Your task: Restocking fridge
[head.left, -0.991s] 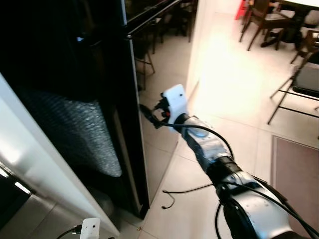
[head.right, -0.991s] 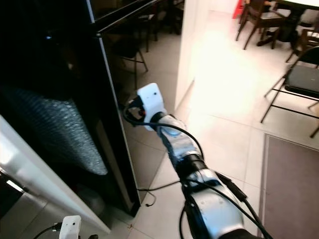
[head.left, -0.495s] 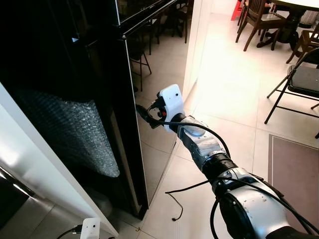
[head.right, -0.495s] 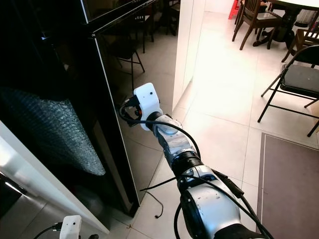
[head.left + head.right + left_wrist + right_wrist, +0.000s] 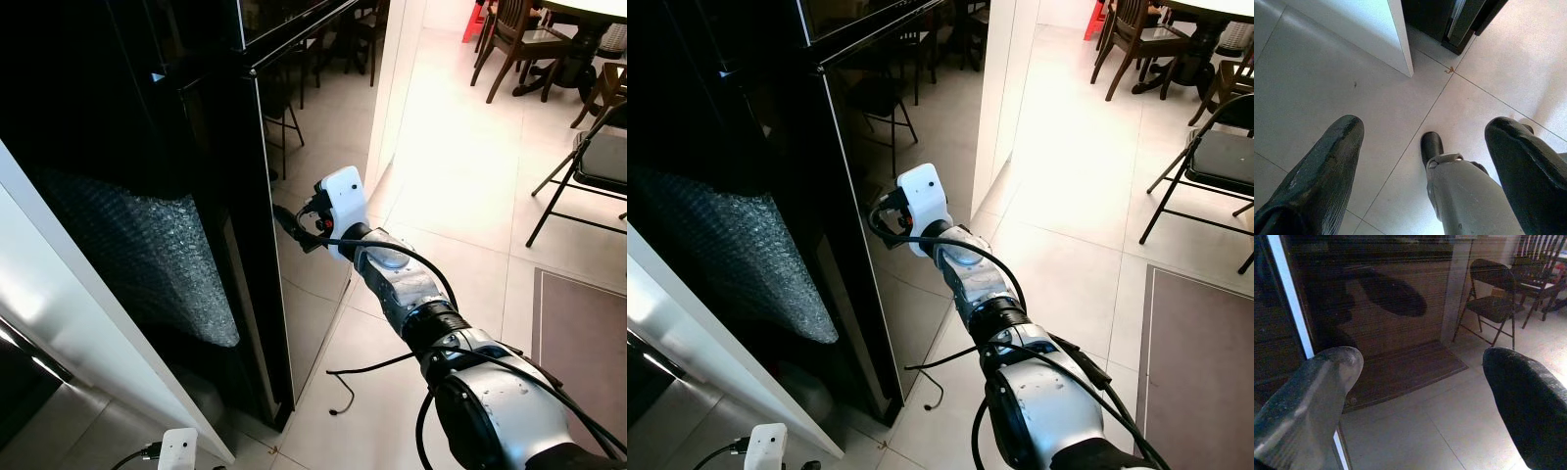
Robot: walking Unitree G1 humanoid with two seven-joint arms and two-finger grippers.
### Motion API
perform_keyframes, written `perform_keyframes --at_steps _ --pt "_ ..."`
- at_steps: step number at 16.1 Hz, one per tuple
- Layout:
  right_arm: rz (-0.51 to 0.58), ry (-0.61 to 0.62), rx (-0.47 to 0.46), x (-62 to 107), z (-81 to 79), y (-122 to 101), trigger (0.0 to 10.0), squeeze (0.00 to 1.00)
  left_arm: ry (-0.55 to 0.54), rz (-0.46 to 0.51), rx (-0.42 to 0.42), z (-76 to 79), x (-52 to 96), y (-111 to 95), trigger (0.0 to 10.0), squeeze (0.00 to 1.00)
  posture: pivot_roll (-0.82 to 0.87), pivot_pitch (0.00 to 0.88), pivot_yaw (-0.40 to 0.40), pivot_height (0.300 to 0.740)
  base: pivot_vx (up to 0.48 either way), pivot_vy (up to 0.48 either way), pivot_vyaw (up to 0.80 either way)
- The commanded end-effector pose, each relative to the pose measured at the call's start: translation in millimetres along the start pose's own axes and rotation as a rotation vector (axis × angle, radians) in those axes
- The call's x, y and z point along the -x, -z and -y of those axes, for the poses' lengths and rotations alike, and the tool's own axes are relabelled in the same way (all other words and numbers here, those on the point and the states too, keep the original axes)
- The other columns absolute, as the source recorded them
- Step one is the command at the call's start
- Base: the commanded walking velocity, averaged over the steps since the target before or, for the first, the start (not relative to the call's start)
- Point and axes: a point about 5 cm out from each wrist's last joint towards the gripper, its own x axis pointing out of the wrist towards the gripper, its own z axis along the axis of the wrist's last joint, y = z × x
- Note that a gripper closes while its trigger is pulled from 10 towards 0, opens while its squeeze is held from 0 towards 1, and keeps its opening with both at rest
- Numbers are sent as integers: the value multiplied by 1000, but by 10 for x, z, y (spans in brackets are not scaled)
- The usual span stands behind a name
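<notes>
I've got the R gripper [image 5: 286, 217] up at the fridge [image 5: 196, 176], fingers spread wide, tips right by the door's front edge w/ nothing held. L gripper [image 5: 1422, 161] hangs low beside the fridge, wide too, over floor [image 5: 1327, 112].

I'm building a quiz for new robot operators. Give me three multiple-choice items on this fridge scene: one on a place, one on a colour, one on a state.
1. Where is the right gripper?
A. at the fridge door's edge
B. on a chair
C. on the rug

2. What colour is the fridge door?
A. white
B. glossy black
C. red

3. How are the right gripper's jaws?
A. shut on a bottle
B. open, empty
C. shut on a handle

Key: A, the fingers meet the door's edge; B, the dark panel mirrors chairs; B, the right wrist view shows both fingers spread with nothing between.
</notes>
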Motion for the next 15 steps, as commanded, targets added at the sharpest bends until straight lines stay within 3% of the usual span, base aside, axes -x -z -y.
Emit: perform_keyframes --at_steps 1,4,7,9,11,12,13,14,15 --pt "-8 -65 19 -74 -138 -42 10000 0 -2 -19 -4 4 7 46 10000 0 -4 0 -10 740 0 0 0" --pt "-8 -72 18 -112 -181 -78 10000 0 -5 -18 -1 5 7 49 10000 0 7 0 -12 740 0 0 0" --pt "-8 -67 25 -59 -116 -25 10000 0 -3 -19 -2 11 9 56 10000 0 -4 0 -14 740 0 0 0" --pt "6 -5 28 80 102 48 10000 0 0 -22 -2 19 10 65 10000 0 -5 0 -16 740 0 0 0" --pt "-2 124 20 309 437 153 10000 0 3 -23 -3 21 11 70 10000 0 -16 0 -13 740 0 0 0" --pt "-11 211 70 545 708 218 10000 0 6 -26 -11 24 12 75 10000 0 -15 0 -12 740 0 0 0" --pt "-16 229 86 603 766 233 10000 0 6 -26 -12 25 12 76 10000 0 -15 0 -12 740 0 0 0" --pt "-9 356 56 934 1087 297 10000 0 5 -25 -11 23 12 77 10000 0 -17 0 -8 740 0 0 0" --pt "-7 432 33 1101 1232 332 10000 0 5 -25 -12 21 12 77 10000 0 -20 0 -6 740 0 0 0"
